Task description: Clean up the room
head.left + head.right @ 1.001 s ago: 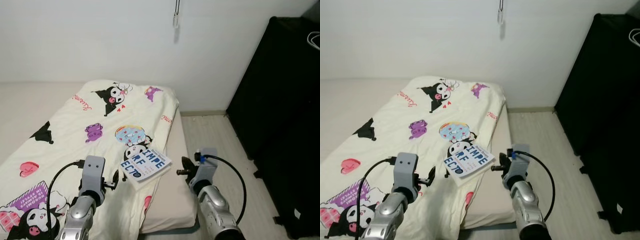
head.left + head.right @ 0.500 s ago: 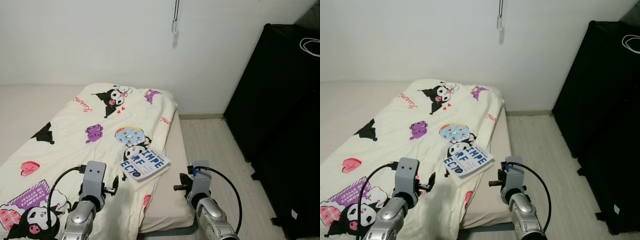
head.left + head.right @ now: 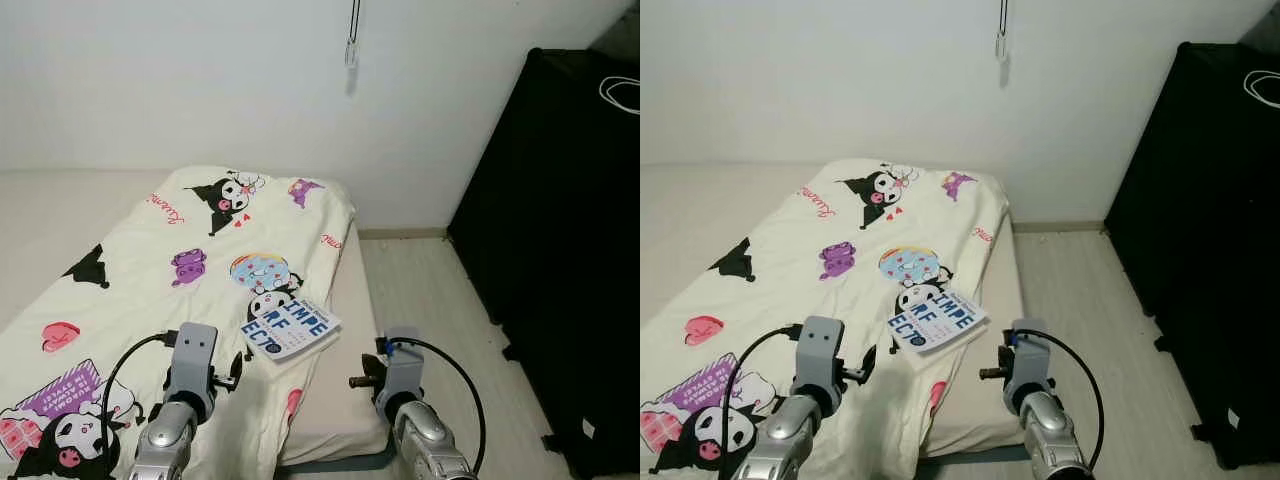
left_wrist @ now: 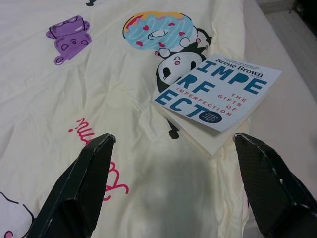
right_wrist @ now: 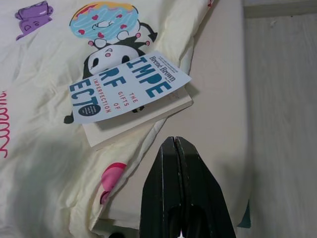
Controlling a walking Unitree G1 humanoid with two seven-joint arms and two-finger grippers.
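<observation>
Cartoon-print bed [image 3: 130,270], book [image 3: 290,328] lying on it, left gripper [image 4: 173,193] spread, right gripper [image 5: 181,193] closed

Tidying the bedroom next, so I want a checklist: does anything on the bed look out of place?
Yes: a book lies askew on the blanket by the bed's edge, one corner jutting past the blanket's edge over the bare mattress.

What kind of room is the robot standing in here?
Most likely a bedroom: a low bed with a cartoon-print blanket, a book lying on it, and a tall black wardrobe along the wall.
</observation>
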